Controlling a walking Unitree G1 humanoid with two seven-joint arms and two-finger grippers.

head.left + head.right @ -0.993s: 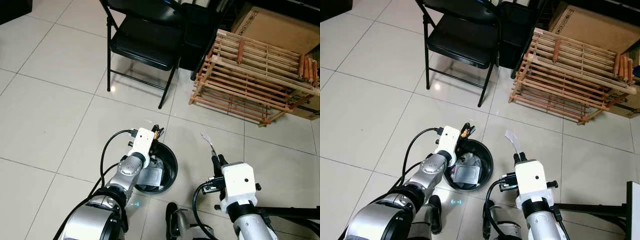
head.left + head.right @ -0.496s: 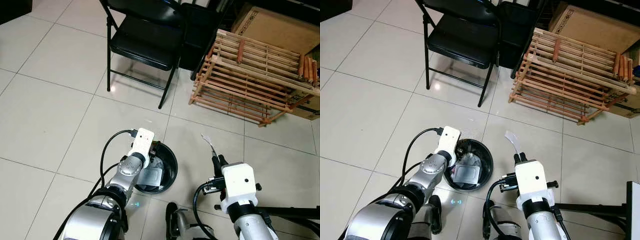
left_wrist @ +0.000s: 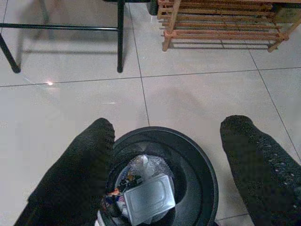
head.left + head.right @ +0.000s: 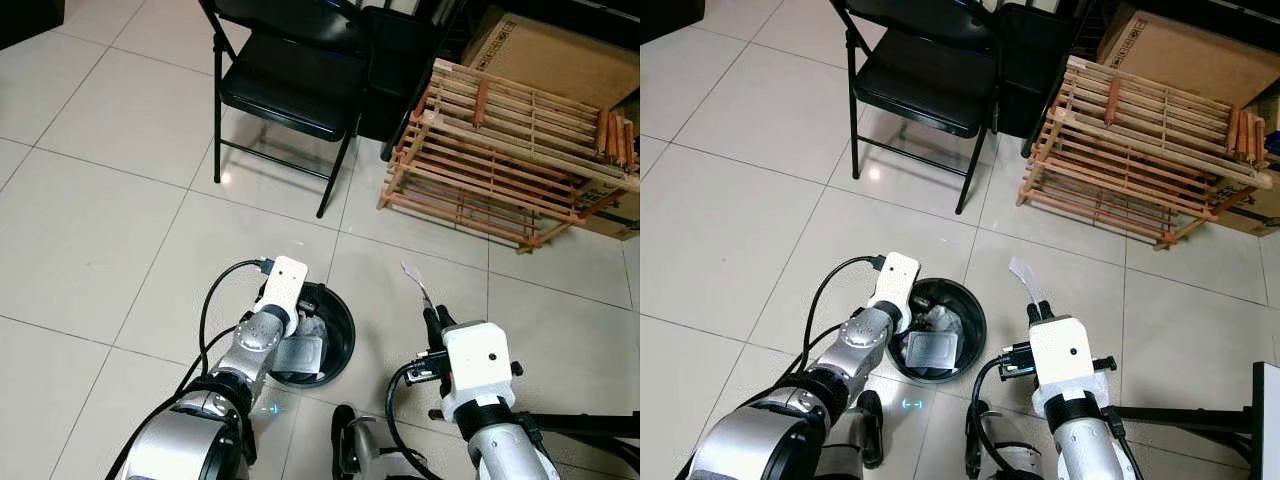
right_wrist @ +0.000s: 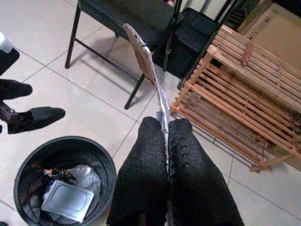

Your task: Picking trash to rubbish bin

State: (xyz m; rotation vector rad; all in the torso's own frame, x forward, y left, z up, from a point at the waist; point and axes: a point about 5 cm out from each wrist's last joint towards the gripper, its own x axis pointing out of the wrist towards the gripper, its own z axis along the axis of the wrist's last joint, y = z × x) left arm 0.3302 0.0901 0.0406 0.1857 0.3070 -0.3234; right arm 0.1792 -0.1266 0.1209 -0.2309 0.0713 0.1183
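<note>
Thin flat strip of trash (image 5: 149,66), pale and slightly curled, sticks up from between the right gripper (image 5: 165,141) fingers, which are pressed tight together on its lower end. Right gripper is over bare floor tile, just beside the black round rubbish bin (image 4: 975,322) and on its right side, not over the opening. Bin stands on the beige tiled floor (image 4: 90,230) directly in front of the robot; inside it a grey rectangular container (image 3: 149,198), crumpled clear plastic (image 3: 146,166) and a few small colourful scraps (image 3: 113,197). Left gripper (image 3: 164,155) hangs over the far-left rim of the bin, fingers spread wide apart with nothing between them, bin opening visible in the gap. Left arm (image 4: 262,335) silver with a black cable looped beside it. Further out on the floor: black folding chair (image 4: 285,90) beyond the bin, a wooden slatted rack (image 4: 510,150) lying tilted to the far right, a cardboard box (image 4: 560,50) behind the rack. Dark fingers of the left gripper near the bin in right wrist view.
</note>
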